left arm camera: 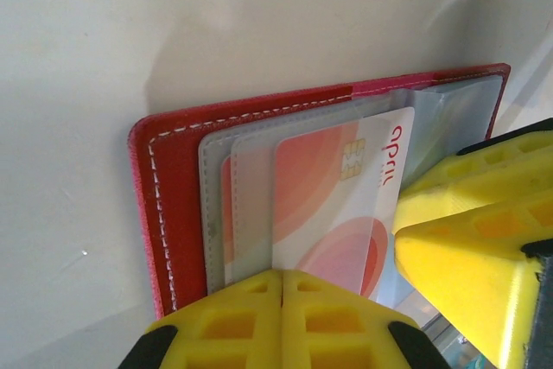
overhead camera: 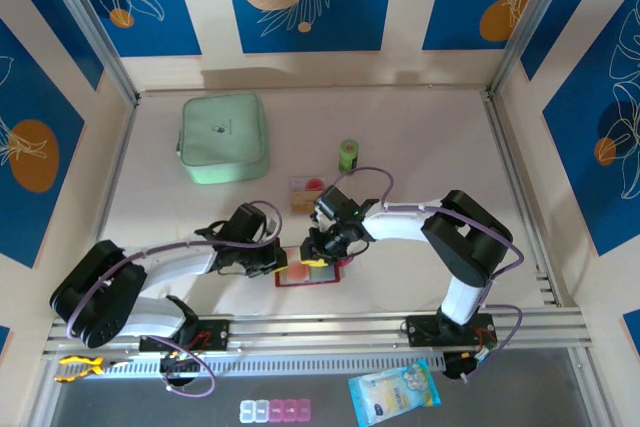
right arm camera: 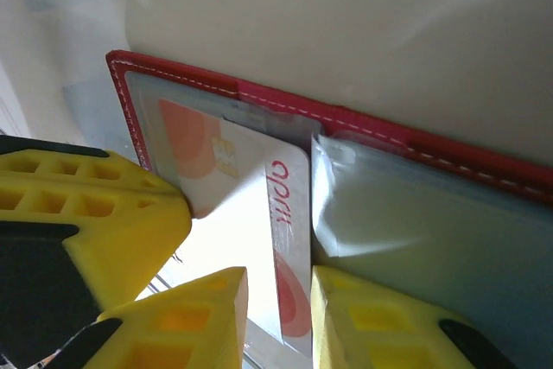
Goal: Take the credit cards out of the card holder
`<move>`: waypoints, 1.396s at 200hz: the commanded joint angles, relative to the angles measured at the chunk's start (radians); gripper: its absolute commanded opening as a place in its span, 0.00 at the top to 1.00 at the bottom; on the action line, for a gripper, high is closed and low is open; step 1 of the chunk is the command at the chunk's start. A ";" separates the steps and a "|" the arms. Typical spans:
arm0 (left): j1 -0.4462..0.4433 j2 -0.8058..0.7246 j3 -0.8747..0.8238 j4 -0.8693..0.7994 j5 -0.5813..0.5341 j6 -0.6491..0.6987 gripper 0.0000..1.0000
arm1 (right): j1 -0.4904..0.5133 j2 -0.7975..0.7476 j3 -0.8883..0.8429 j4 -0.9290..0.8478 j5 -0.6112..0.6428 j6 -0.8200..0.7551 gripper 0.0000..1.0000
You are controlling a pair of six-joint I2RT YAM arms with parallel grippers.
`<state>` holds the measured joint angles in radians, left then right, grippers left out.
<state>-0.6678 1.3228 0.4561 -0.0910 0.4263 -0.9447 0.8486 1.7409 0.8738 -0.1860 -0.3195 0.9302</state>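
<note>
1. Your left gripper (overhead camera: 272, 259) (left arm camera: 281, 287) sits at the left end of the card holder (overhead camera: 325, 275) (left arm camera: 173, 187) (right arm camera: 371, 127). Its yellow fingers are closed tip to tip, and nothing can be seen between them. They are pressed against the holder's left-hand sleeves.
2. The red card holder lies open and flat on the table, between your two grippers, with its stitched cover underneath and its greyish clear sleeves (right arm camera: 415, 231) facing up.
3. A whitish credit card (left arm camera: 333, 196) (right arm camera: 259, 187) with red-orange patches and a chip sticks partway out of a sleeve on the holder's left half.
4. A small tan box (overhead camera: 306, 194) with a red patch stands on the table just beyond the holder.
5. Your right gripper (overhead camera: 322, 250) (right arm camera: 278, 287) is over the middle of the holder. Its fingers are a little apart, one on each side of the protruding card's lettered end, and they are not clamped on it.
6. A small green bottle (overhead camera: 348, 154) stands further back, to the right of the tan box.
</note>
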 commanded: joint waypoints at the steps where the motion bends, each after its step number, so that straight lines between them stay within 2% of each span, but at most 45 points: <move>1: 0.002 0.008 -0.029 -0.029 -0.022 -0.008 0.96 | 0.008 0.017 -0.007 0.035 -0.055 0.011 0.73; 128: 0.003 0.000 -0.037 -0.029 -0.027 -0.015 0.97 | 0.003 -0.037 -0.047 0.045 -0.043 0.022 0.78; 222: 0.002 -0.004 -0.033 -0.042 -0.033 -0.016 0.97 | -0.003 -0.068 -0.065 0.051 -0.028 0.020 0.90; 279: 0.003 -0.015 -0.036 -0.057 -0.038 -0.015 0.97 | -0.035 -0.103 -0.101 0.000 -0.010 -0.014 0.92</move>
<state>-0.6678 1.3163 0.4458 -0.0822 0.4221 -0.9604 0.8318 1.6718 0.7940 -0.1204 -0.3477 0.9432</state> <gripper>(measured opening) 0.044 0.085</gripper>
